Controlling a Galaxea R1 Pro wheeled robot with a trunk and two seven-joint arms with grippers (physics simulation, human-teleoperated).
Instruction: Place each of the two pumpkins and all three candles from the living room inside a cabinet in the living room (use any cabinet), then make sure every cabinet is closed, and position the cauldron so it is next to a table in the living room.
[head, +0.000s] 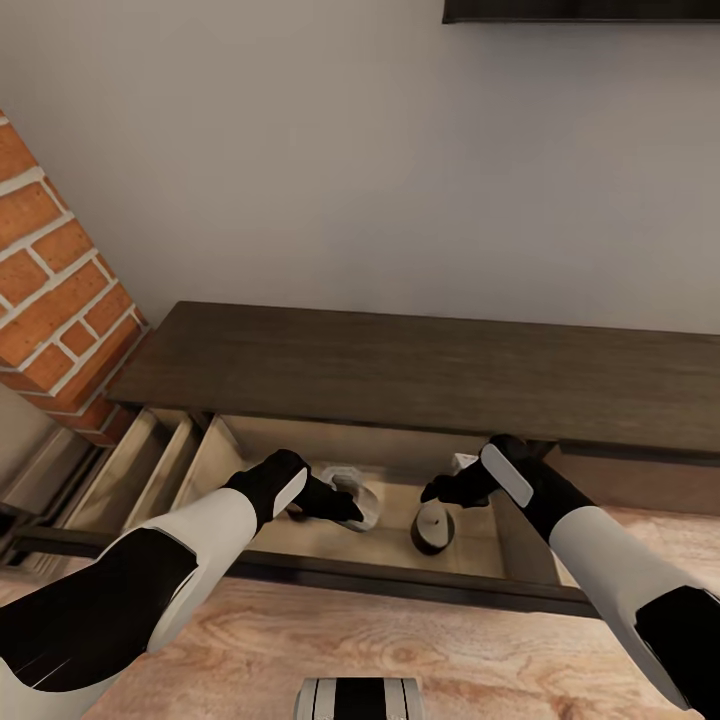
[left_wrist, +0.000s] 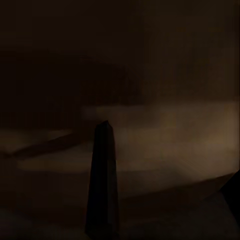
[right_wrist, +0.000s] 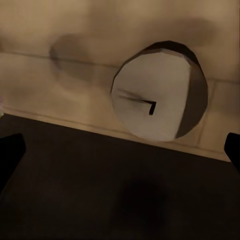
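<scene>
A: We are leaning over the cabinet with one drawer pulled out, and both arms are reaching down into it. A candle is standing upright on the pale drawer floor, just below our right gripper.

B: In the right wrist view we are looking straight down on that candle, wick and all, and the two fingertips are sitting wide at the frame edges with nothing between them. So the right gripper is spread and empty, and the candle is resting free.

A: And the left gripper? It is sitting next to a second, paler candle deeper in the drawer.

B: We are only seeing one dark finger in a murky wrist view, so we cannot tell whether it is gripping, touching or clear.

A: Then the risk is in pulling out. If that left hand is catching its candle while rising, we are tipping it or dragging it over the drawer's front rail.

B: And the right arm is hanging close to the drawer's side wall; clipping it could jolt the drawer and topple the upright candle.
</scene>
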